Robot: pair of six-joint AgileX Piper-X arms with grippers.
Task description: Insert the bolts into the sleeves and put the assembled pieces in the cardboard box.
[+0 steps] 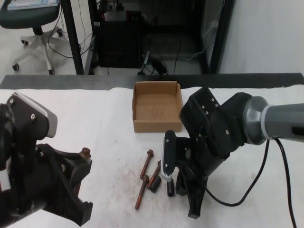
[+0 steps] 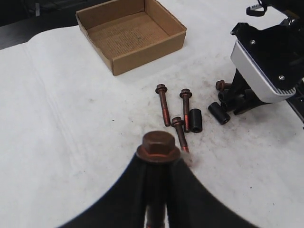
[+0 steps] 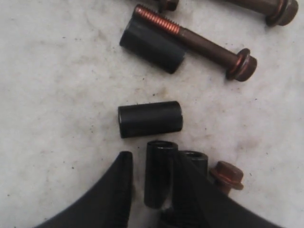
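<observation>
Shank of held bolt (image 2: 158,146) hidden inside left gripper (image 2: 157,165)

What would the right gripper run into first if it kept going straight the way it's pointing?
The right gripper would probably meet the black sleeve between its fingers first; past that, the lying sleeve. Depth is unclear.

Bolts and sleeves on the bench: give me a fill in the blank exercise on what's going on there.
The left gripper is shut on a ___.
The cardboard box is ___.
The right gripper, open, straddles a black ___.
Missing words: bolt; empty; sleeve.
</observation>
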